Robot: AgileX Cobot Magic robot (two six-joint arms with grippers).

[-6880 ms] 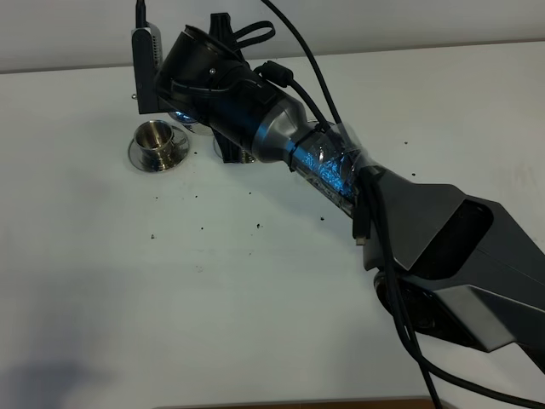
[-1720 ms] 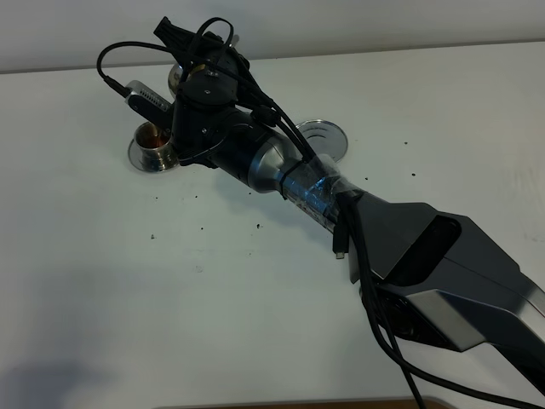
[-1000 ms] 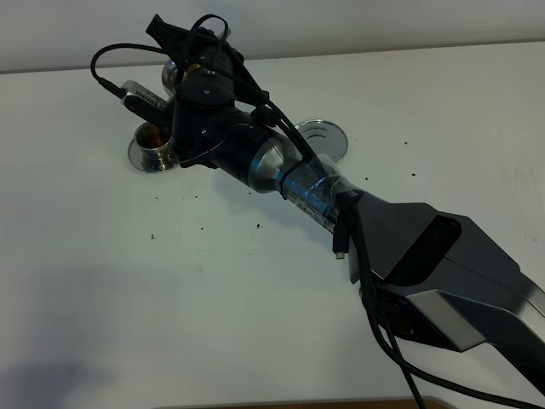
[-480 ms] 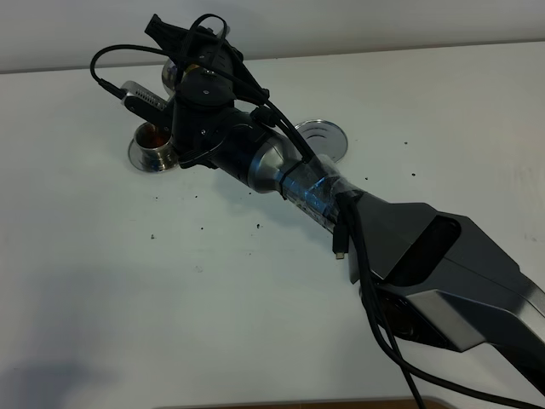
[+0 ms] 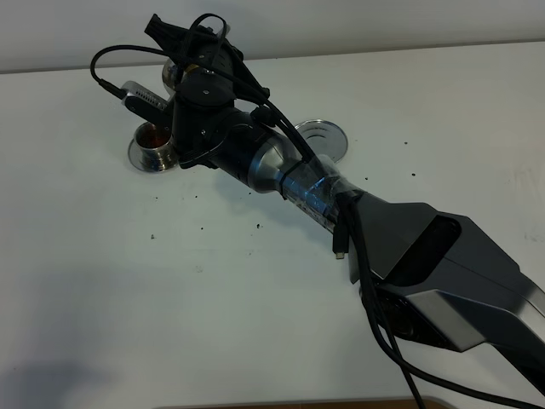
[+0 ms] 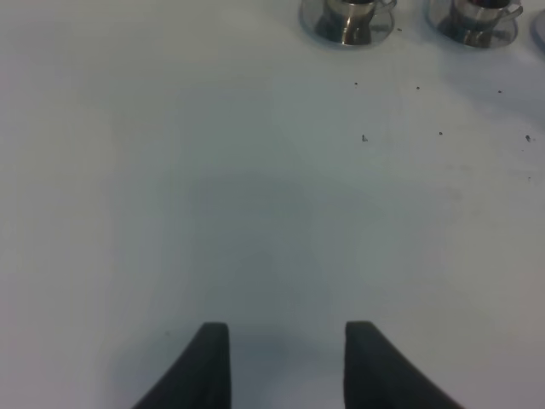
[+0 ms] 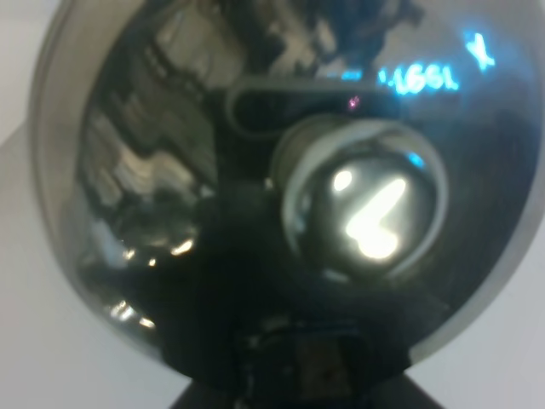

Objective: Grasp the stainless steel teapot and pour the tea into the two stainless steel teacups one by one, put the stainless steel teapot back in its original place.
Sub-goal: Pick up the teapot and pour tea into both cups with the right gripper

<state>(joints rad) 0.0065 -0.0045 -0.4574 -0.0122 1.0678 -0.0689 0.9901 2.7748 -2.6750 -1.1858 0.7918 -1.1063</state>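
My right gripper (image 5: 183,47) reaches across to the back left and is shut on the stainless steel teapot (image 5: 172,77), held tilted in the air above the left teacup (image 5: 153,141). That cup stands on its saucer and holds brown tea. The teapot's lid and knob (image 7: 366,209) fill the right wrist view. The second teacup is hidden behind the arm in the high view; both teacups (image 6: 347,15) (image 6: 479,15) show far off in the left wrist view. The bare round steel dish (image 5: 321,136) lies right of the arm. My left gripper (image 6: 285,362) is open and empty over bare table.
Small dark specks (image 5: 204,227) are scattered on the white table (image 5: 128,298) in front of the cups. The right arm's bulky links (image 5: 443,264) and cables stretch diagonally from the front right to the back left.
Since the earliest frame the arm has lifted the teapot a little higher, swung left and tilted it; the left cup now holds tea. Over the last second almost nothing moves.
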